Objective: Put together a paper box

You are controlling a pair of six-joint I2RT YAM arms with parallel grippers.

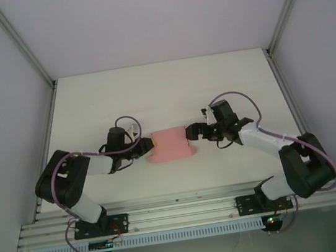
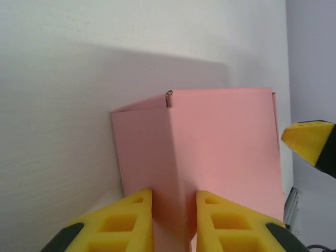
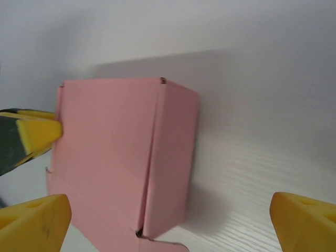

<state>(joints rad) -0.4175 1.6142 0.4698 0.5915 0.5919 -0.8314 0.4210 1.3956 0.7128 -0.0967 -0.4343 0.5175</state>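
While the paper box (image 1: pixel 172 144) lies partly folded at the middle of the top view, its long axis runs left to right between the two arms. Its left end sits in the left gripper (image 1: pixel 146 146), whose yellow fingers (image 2: pixel 131 223) stand close together and pinch a raised fold of pink card. Just beside the box's right end hangs the right gripper (image 1: pixel 194 133), jaws spread wide and holding nothing, so it looks like the free tool for the next fold. Around them the white table (image 1: pixel 90 105) stretches toward the top of the frame, boxed in by pale walls (image 1: pixel 0 93).
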